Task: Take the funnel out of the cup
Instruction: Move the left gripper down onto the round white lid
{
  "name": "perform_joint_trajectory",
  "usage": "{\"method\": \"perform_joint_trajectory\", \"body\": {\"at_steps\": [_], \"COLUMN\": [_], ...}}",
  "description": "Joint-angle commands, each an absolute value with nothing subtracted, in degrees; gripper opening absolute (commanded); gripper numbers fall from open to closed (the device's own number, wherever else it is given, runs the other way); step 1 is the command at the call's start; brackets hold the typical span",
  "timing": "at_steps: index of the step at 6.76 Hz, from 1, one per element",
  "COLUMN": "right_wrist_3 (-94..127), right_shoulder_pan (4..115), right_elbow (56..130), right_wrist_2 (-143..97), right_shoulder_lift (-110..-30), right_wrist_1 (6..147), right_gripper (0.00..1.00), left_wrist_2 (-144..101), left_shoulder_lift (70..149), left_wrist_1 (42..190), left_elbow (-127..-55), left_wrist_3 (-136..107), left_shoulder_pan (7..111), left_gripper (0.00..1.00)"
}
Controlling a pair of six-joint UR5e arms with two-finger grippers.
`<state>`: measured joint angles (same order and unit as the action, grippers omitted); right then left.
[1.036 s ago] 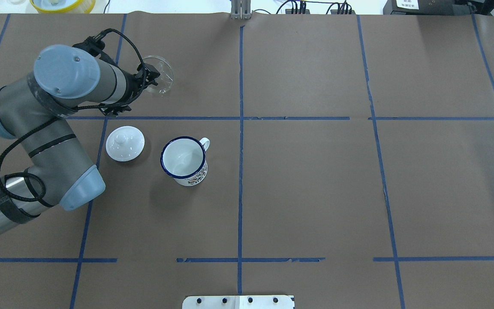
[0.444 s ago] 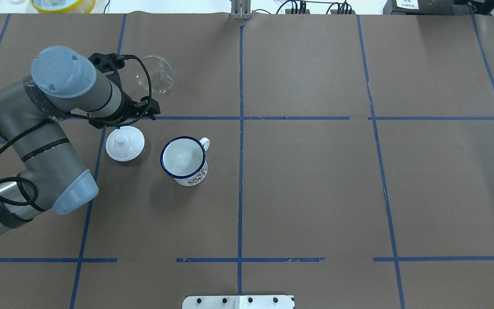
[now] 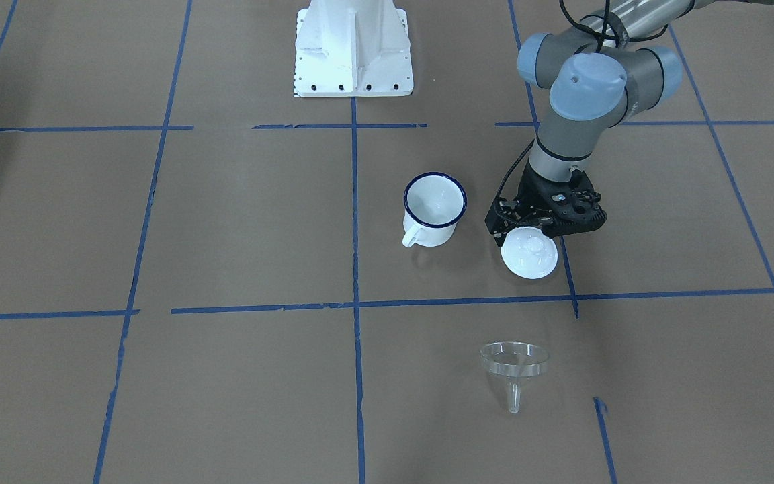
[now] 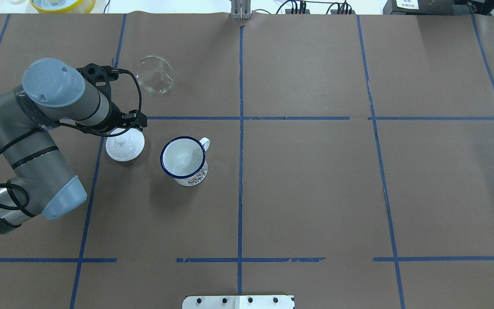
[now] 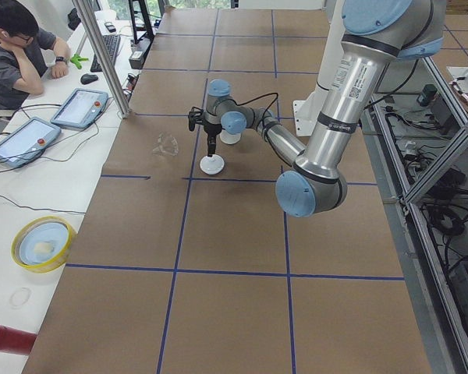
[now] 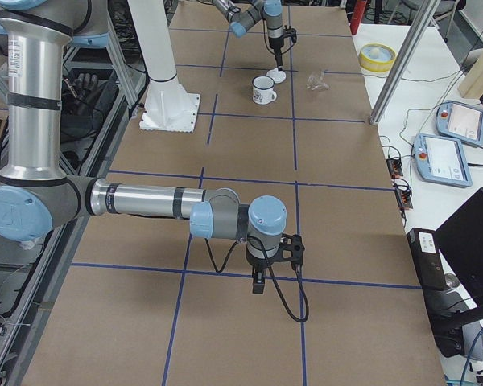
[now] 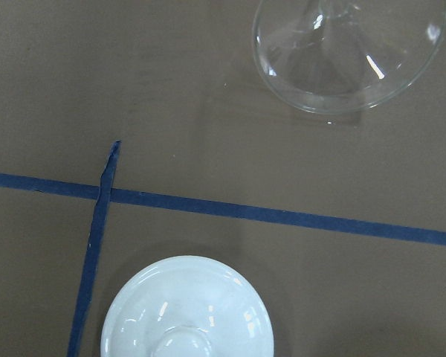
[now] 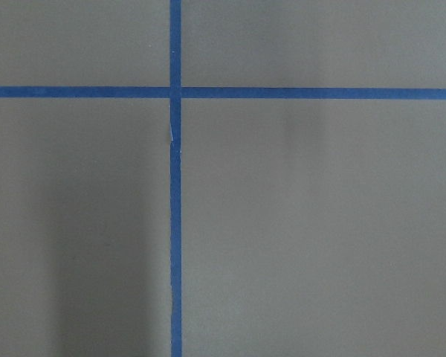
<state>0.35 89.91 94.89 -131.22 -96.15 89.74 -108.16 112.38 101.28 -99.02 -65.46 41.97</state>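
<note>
Overhead exterior: funnel [image 4: 155, 79] lies on the desk [image 4: 315, 193], well apart from the empty cup [image 4: 183, 159]. Left gripper [image 4: 123, 124] hangs just over the white lid [image 4: 125, 146], nothing visibly held; it is wide open. Risks: a low pass could clip the lid; a nudge could roll the funnel.
</note>
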Motion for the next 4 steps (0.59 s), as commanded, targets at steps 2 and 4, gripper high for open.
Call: {"method": "perform_joint_trajectory", "body": {"at_steps": [2,4], "right_wrist_3": [0.35,0.35], "right_shoulder_pan": [89.91,89.91], "right_elbow": [94.92,94.92], "right_wrist_2": [-131.22,-131.22], "right_shoulder_lift": [-96.15,-96.15], "right_wrist_1": [89.74,89.74], "right_gripper": [1.0,1.0], "left_wrist_2": [-109.69,-109.77], "left_shoulder_lift": [111.71,111.8], "left_wrist_1": [102.83,102.83], "left_elbow": [-96.16,-96.15], "left_wrist_3": [-62.23,-62.23], "left_shoulder_pan": [42.01,42.01], "left_gripper": [1.0,0.74]}}
